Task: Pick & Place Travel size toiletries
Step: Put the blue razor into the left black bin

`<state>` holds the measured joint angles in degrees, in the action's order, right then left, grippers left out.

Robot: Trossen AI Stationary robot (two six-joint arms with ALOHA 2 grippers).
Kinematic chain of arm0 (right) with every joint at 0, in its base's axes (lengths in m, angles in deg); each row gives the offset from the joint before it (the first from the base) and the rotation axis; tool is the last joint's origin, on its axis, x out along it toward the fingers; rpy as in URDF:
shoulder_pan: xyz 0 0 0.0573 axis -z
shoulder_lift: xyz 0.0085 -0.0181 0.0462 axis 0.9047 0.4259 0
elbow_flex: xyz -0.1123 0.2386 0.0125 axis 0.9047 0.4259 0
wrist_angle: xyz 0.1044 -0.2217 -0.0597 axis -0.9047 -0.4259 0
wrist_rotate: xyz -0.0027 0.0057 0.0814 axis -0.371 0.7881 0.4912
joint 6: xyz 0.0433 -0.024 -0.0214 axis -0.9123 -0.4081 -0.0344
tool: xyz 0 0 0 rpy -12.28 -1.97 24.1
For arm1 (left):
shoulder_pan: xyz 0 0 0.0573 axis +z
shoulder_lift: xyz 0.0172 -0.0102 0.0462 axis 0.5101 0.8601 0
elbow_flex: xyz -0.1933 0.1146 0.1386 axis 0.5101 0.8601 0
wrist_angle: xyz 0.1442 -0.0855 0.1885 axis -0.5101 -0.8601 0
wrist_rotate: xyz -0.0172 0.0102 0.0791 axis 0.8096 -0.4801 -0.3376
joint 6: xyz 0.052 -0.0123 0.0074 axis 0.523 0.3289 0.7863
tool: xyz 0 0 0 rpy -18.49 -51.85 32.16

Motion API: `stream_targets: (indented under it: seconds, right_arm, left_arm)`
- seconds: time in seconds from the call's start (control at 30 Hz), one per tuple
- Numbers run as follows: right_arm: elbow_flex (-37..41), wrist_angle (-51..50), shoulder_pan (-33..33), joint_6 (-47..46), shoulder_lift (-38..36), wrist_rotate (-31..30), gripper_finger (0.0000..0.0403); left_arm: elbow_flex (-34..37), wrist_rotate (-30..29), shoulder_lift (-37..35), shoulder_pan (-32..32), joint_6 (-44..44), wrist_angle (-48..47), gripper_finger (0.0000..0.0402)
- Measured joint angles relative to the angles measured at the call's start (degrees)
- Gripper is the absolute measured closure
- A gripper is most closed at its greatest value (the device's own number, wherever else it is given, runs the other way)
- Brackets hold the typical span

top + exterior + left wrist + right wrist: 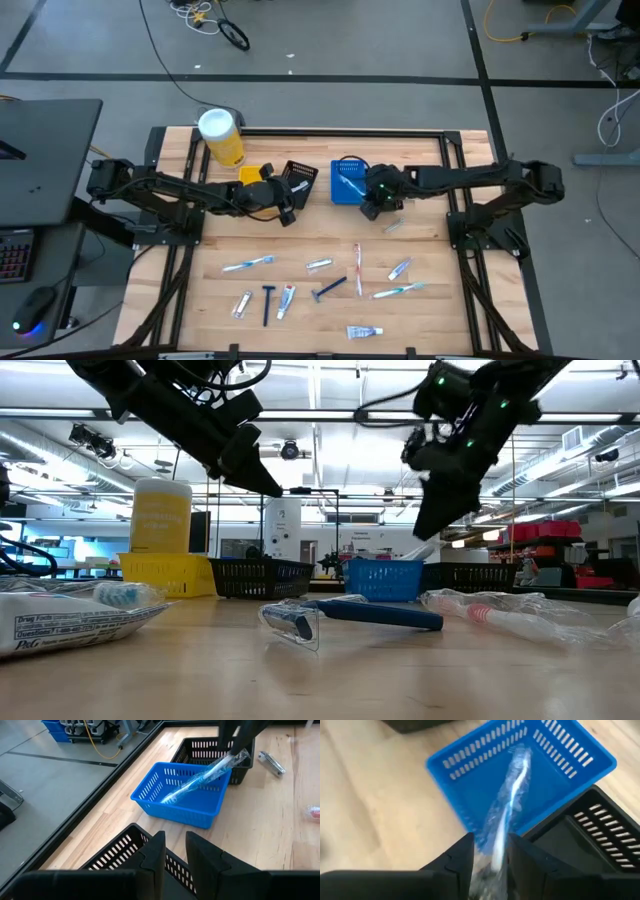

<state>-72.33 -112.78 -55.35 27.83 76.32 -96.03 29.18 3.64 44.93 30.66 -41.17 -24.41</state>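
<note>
1. High view: right gripper [374,203] hangs at the near edge of the small blue slotted plastic bin [348,183], with a light-blue toothbrush in clear wrap [349,184] lying slantwise across the bin. Left gripper [287,212] sits just in front of the small black slotted bin [300,178], beside the small yellow bin [250,175]. A tall yellow canister with a white lid [220,136] stands at the back left. The remaining toiletries lie spread over the near half of the wooden table [300,250]: another wrapped toothbrush [247,263], a dark blue razor [268,303], a red-and-white brush [358,268], a small white tube [364,331].

2. Low view: both grippers hang above the table. The four bins stand in a row at the back; a razor and wrapped items lie in the foreground.

3. Left wrist view: left fingers [152,860] stand a narrow gap apart, nothing between them, over the black bin's rim. Beyond, the wrapped toothbrush rests with its head down inside the blue bin and its other end propped over the far rim, at the right arm's fingers.

4. Right wrist view: right fingers [462,857] stand slightly apart with the wrapped handle end between them; whether they press on it cannot be told. The brush head reaches down into the blue bin.
</note>
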Motion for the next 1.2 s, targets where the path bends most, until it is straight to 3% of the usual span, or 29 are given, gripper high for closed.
stream_targets:
  seconds: [0.1, 0.37, 0.5, 0.63, 0.8, 0.97, 1.07, 1.2]
  right_arm:
    - [0.0, -4.9, -1.9, 0.5, -3.9, 1.8, 0.0275]
    - [0.0, -22.5, -9.6, 0.4, -11.2, 17.1, 0.0275]
    - [0.0, -27.0, -15.0, -0.2, -11.3, 16.2, 0.0275]
    - [1.1, -24.8, -19.4, -2.5, -10.8, 14.4, 0.0274]
    - [6.0, -13.3, -23.3, -2.8, -10.7, 13.9, 0.0274]
    - [13.8, 10.1, -26.0, -2.7, -10.7, 10.5, 0.0274]
    - [18.7, 24.6, -27.7, -0.2, -10.7, 7.1, 0.0274]
    - [22.0, 34.4, -29.7, 3.6, -10.7, 6.6, 0.0274]
  left_arm:
    - [0.0, 0.0, 0.0, 0.0, 0.0, 0.0, 0.0317]
    - [0.0, 1.2, 0.3, 0.0, -1.5, -0.1, 0.0317]
    - [0.0, 3.7, 0.3, 0.0, -3.0, -0.2, 0.0317]
    - [0.0, 4.1, 0.3, 0.0, -3.7, -0.2, 0.0317]
    - [0.0, 5.3, 0.3, 0.0, -5.0, -0.2, 0.0317]
    - [0.0, 11.1, 0.3, 0.0, -5.1, -0.2, 0.0317]
    - [0.0, 11.5, 0.3, -0.1, -5.1, -0.2, 0.0317]
    - [0.0, 11.4, 0.3, 0.0, -5.1, -0.2, 0.0317]
